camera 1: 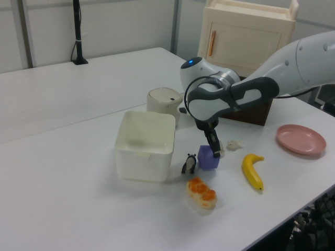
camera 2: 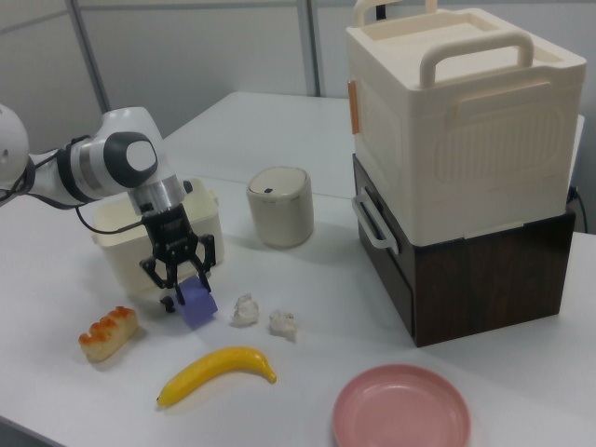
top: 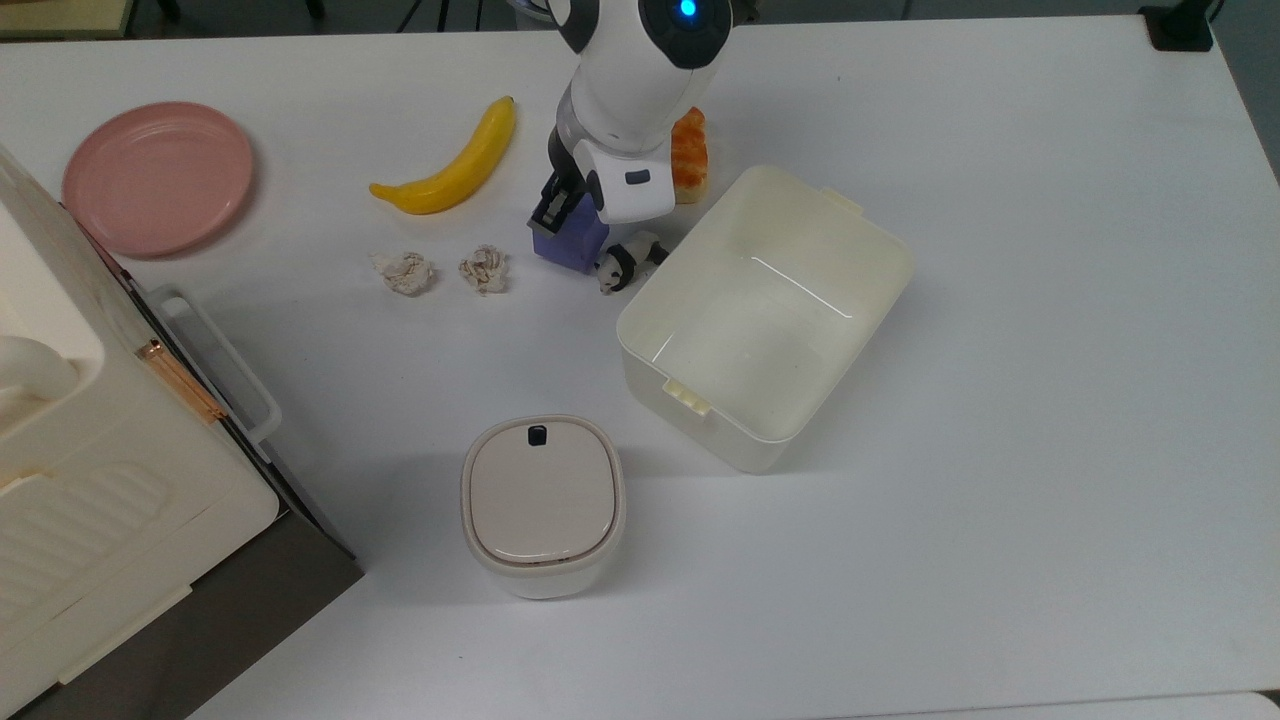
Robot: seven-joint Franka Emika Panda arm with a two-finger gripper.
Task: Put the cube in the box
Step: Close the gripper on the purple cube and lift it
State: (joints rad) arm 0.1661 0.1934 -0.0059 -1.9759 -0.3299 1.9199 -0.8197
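Purple-blue and matte, the cube [camera 2: 196,303] is pinched between the fingers of the gripper [camera 2: 180,273], which close on its upper part; in the right view the block hangs tilted, one lower corner down toward the white table [top: 1000,400] (whether that corner touches the surface cannot be told). In the left view the cube [camera 1: 208,157] sits just beside a small panda figurine [camera 1: 189,163], which stands between it and the box [camera 1: 144,145]. In the top view the gripper [top: 553,205] comes down from the white arm at the top edge, and the cube [top: 565,246] shows below it, near but apart from the box [top: 765,315], a cream-white tub with tall walls and latch tabs on its rim, open and with nothing inside. The panda figurine [top: 625,266] lies close to the box's wall on the top view's left. A toy bread loaf [top: 688,155] with an orange crust lies partly under the arm, a yellow banana [top: 452,167] lies further to the top view's left, and two crumpled paper balls [top: 445,270] rest below the banana. A pink plate [top: 158,176] sits near the table's far corner, a lidded bin [top: 543,505] with a black button stands below the box, and a cream appliance [camera 2: 461,121] with a copper handle rests on a dark base.
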